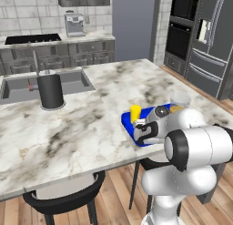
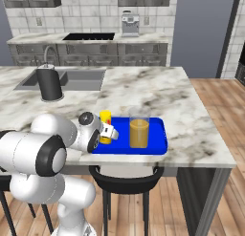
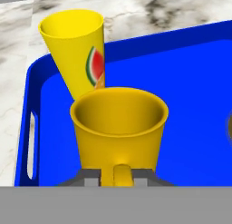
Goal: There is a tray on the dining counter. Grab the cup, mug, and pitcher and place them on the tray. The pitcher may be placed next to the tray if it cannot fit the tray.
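Note:
The squat golden mug is close in front of my hand, over the left part of the blue tray. My gripper is shut on the mug, its fingers against the handle. I cannot tell whether the mug's base touches the tray. Just behind it the tall yellow cup, marked with a watermelon slice, stands upright on the tray near the handle slot. In the right base view the gripper is at the tray's left end beside the cup. The pitcher with orange liquid stands mid-tray.
The tray lies near the front edge of the dining counter. A black canister stands by the inset sink. Black stools are tucked under the counter's edge. In the left base view my own arm hides the lower part of the pitcher.

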